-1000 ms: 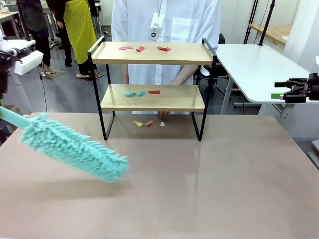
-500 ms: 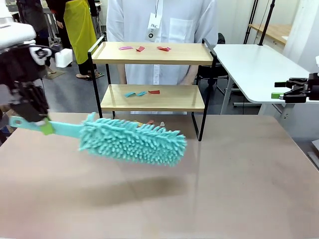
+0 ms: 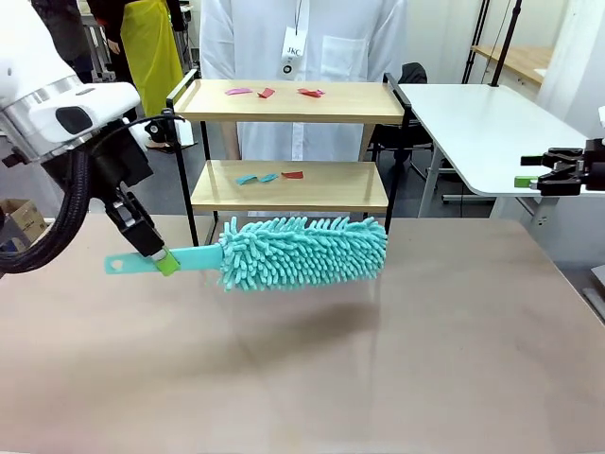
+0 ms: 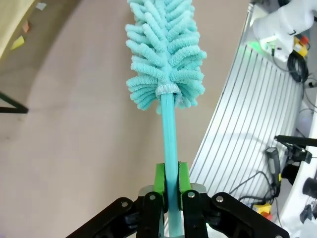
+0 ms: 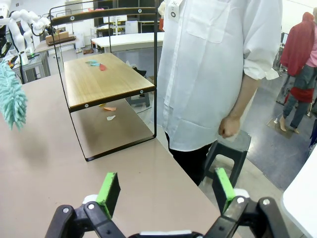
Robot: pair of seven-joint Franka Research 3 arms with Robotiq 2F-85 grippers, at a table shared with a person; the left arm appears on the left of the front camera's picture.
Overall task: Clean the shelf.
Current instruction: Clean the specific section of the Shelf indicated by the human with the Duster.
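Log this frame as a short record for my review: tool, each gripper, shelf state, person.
tool: teal duster, held level above the table, on the robot's side of the shelf
left gripper: shut on the duster handle
right gripper: open, holding nothing
shelf: paper scraps on both boards, more on the table under it
person: standing behind the shelf

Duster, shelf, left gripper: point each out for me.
duster [image 3: 302, 251], front view, middle of the fluffy head.
shelf [image 3: 350, 185], front view, bare part of lower board.
left gripper [image 4: 171, 176], left wrist view, between the green pads, shut on the duster's handle.
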